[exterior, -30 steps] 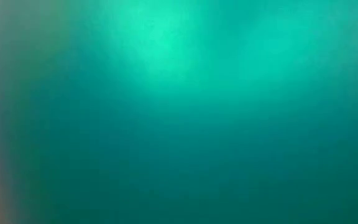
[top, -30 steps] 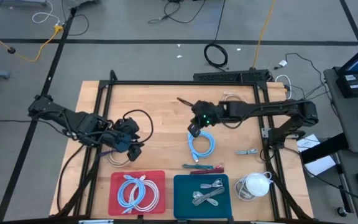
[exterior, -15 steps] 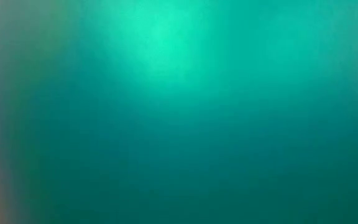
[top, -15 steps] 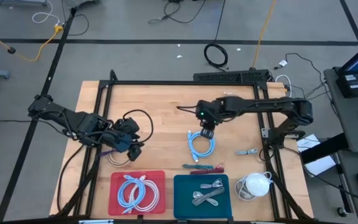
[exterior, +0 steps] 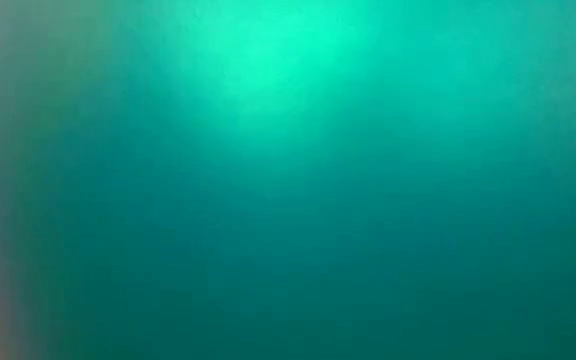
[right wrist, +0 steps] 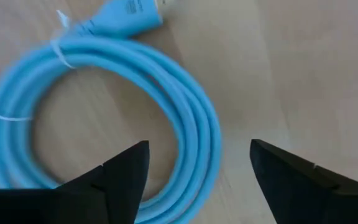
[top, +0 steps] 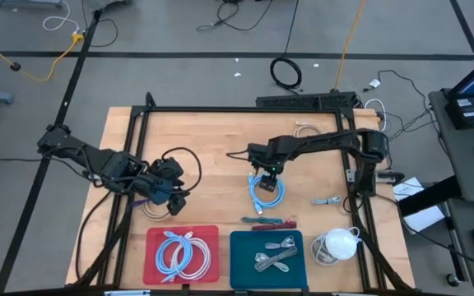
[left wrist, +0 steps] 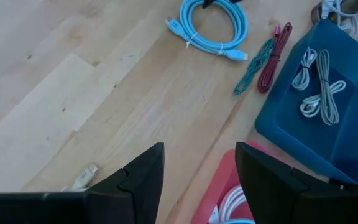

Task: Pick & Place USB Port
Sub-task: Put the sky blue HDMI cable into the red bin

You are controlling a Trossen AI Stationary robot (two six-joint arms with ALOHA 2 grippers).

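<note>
My right gripper [right wrist: 194,168] hangs low over the coiled light-blue cable [right wrist: 135,99], its jaws spread wide apart with nothing between them; the coil's thick loops lie on the pale wooden counter [right wrist: 303,68] directly under them, and a blue plug end pokes out at the coil's edge. From above, that right gripper [top: 263,168] sits at the far rim of the same cable [top: 266,190], near the middle of the counter [top: 212,140].

My left gripper [left wrist: 197,177] hovers over the counter's left part, jaws apart and holding nothing. Past its fingers I see a red plastic tray [left wrist: 225,180] close by, then a dark blue plastic tray [left wrist: 353,137] holding two bundled white cables [left wrist: 319,87]. Just beside that tray lie a teal braided cable [left wrist: 253,68] and a red braided cable [left wrist: 273,53], side by side and touching. Farther off rests the light-blue coil.

In the high view the red tray [top: 156,238] holds two coiled cables, one light blue and one white, and a bundled white cable [top: 336,244] lies at the counter's near right corner. The low view shows only a green blur.
</note>
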